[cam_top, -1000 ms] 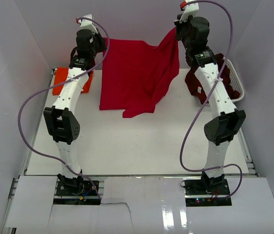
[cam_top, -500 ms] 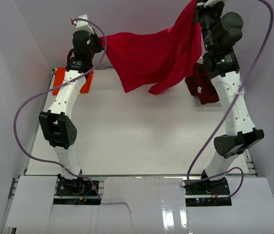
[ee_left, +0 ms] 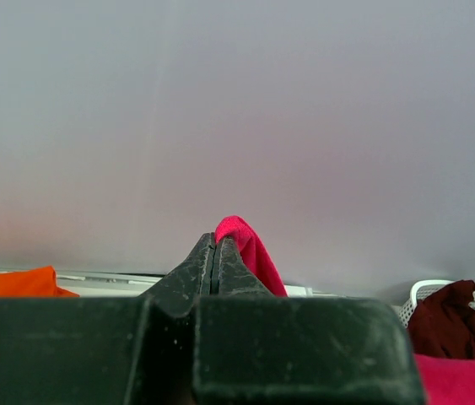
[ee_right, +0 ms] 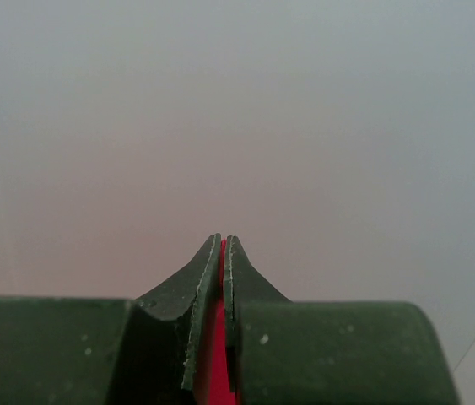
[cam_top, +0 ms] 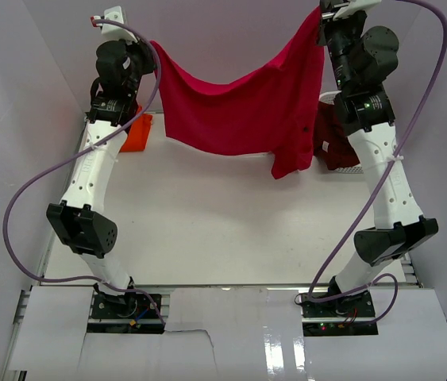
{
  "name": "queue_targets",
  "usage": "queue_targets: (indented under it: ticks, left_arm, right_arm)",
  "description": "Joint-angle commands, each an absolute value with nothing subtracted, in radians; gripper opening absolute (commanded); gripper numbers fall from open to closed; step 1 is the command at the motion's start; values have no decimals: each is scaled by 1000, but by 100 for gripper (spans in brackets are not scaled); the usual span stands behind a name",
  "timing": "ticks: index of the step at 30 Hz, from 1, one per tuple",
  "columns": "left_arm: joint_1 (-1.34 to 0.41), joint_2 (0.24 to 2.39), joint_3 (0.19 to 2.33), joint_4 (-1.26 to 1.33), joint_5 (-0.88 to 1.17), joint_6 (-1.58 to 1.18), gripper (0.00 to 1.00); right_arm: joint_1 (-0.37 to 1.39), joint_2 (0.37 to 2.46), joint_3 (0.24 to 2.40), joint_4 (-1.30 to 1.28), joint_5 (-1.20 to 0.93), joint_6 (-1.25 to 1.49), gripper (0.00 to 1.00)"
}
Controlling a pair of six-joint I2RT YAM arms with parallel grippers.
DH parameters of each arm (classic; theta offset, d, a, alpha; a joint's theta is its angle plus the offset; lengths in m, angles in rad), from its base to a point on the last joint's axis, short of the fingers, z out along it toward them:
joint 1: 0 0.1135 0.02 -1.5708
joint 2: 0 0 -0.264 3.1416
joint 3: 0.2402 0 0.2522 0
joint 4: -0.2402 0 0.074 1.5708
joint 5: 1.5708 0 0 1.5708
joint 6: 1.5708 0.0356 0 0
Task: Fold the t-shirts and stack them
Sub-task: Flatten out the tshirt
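Observation:
The crimson red t-shirt (cam_top: 243, 111) hangs in the air, stretched between both grippers above the far part of the table, sagging in the middle with a flap hanging at the right. My left gripper (cam_top: 153, 48) is shut on its left corner, with red cloth (ee_left: 250, 253) poking past the fingertips in the left wrist view. My right gripper (cam_top: 318, 14) is shut on its right corner, with a red strip (ee_right: 220, 337) showing between the jaws. The orange t-shirt (cam_top: 136, 133) lies folded at the far left. The maroon t-shirt (cam_top: 336, 141) sits in the basket.
The white lattice basket (cam_top: 358, 168) stands at the far right, partly behind the right arm; it also shows in the left wrist view (ee_left: 423, 295). White walls enclose the table on three sides. Purple cables loop from both arms.
Both grippers have risen and spread apart, the left moving left and up. The red t-shirt has lifted off the table and now hangs stretched wide between them.

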State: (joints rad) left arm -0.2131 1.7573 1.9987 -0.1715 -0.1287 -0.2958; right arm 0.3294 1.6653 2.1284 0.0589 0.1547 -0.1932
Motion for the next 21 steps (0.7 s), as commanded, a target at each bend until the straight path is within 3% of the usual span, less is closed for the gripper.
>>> queue_targets:
  ticks: [1, 9, 14, 21]
  left_arm:
    - [-225, 1694, 2023, -186, -141, -279, 0]
    - [-242, 1654, 2002, -224, -166, -279, 0]
    - [-265, 1557, 1882, -187, -201, -269, 0]
    - [-426, 1379, 1714, -40, -385, -120, 0]
  right_arm:
    - [330, 1606, 2128, 115, 167, -212, 8]
    - [330, 1560, 2069, 103, 153, -206, 8]
    - [362, 1457, 1961, 143, 167, -241, 8]
    - [433, 1260, 1833, 173, 218, -319, 8]
